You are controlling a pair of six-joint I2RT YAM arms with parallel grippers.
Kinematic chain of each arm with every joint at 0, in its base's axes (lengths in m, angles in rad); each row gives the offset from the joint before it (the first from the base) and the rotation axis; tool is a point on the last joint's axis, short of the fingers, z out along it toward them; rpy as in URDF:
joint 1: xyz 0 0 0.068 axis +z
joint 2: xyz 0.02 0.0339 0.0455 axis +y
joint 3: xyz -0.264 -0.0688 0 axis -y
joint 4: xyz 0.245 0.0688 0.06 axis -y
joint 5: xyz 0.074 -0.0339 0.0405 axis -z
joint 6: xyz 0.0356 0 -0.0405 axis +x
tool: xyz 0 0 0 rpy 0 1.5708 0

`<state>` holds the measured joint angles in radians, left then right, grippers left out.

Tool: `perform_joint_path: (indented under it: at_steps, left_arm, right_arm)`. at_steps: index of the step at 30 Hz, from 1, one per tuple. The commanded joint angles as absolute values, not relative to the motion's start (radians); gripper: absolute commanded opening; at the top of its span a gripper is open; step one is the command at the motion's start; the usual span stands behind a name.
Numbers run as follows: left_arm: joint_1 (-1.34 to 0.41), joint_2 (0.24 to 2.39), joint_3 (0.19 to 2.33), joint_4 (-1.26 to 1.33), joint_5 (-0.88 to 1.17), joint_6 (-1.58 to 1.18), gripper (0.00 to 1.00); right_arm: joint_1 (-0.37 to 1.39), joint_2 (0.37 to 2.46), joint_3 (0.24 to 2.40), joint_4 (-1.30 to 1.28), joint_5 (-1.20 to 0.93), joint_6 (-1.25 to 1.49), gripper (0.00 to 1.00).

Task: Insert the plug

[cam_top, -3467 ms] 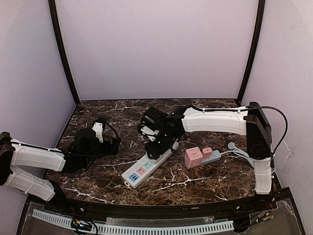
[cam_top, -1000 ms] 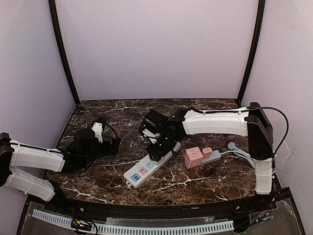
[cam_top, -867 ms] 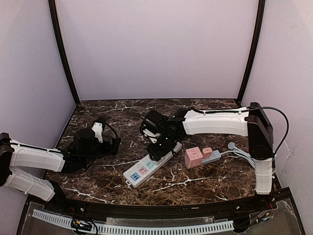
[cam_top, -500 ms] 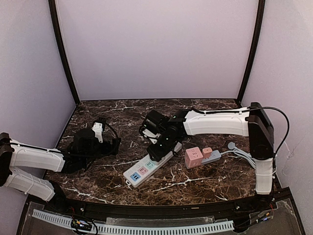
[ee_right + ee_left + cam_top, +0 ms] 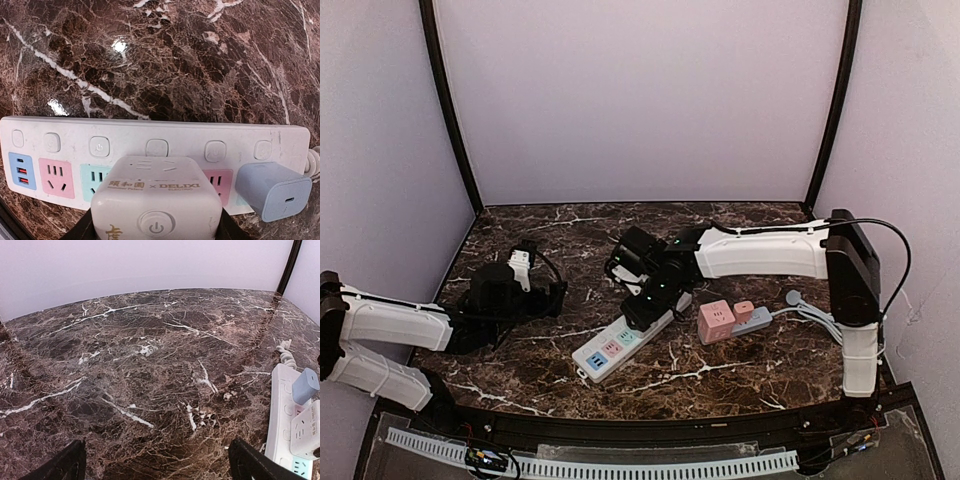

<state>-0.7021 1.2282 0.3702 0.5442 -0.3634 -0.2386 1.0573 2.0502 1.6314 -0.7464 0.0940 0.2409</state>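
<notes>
White plug (image 5: 156,200) in the right pincer (image 5: 641,309), is it?

Yes, the black fingers (image 5: 82,231) are clamped against its two sides, with its power button facing the wrist camera

Where does it sit?

Over the middle of the power strip (image 5: 155,146), covering the sockets there. Whether its pins are fully home I cannot tell

What crowds it?

A blue charger (image 5: 272,191) is plugged in just beside it, toward the strip's corded end, with only a narrow gap between the two bodies. On the other side a teal socket (image 5: 95,182) peeks out at the plug's edge. Past that come a pink socket (image 5: 56,177) and the blue USB block (image 5: 22,170) at the strip's end, both uncovered

And the left pincer (image 5: 160,466)?

Spread wide, holding nothing, low over the table (image 5: 125,365). Bare marble runs from its fingertips (image 5: 65,465) to the strip's long edge at the right of its view, and back to the far wall

Room around the strip from above?

It lies slantwise mid-table, well apart from the front rim and the side walls. To its right a pink cube (image 5: 716,321) and a grey strip (image 5: 756,320) sit near it but apart, and a grey cable (image 5: 815,315) trails toward the right edge. Open table lies between the strip and the left pincer
</notes>
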Motion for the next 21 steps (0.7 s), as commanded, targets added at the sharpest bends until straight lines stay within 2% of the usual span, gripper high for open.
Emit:
perform_joint_path:
  at_steps: [1, 15, 21]
  left_arm:
    - [-0.695, 1.219, 0.357, 0.541, -0.365, -0.227, 0.99]
    - [-0.695, 1.253, 0.365, 0.56, -0.359, -0.227, 0.99]
    - [-0.695, 1.255, 0.368, 0.558, -0.349, -0.229, 0.99]
  right_arm:
    - [1.047, 2.123, 1.563, -0.8, 0.101, 0.259, 0.0]
    - [1.05, 2.223, 1.543, -0.775, 0.106, 0.3, 0.0]
    - [1.06, 2.184, 1.566, -0.782, 0.111, 0.305, 0.0]
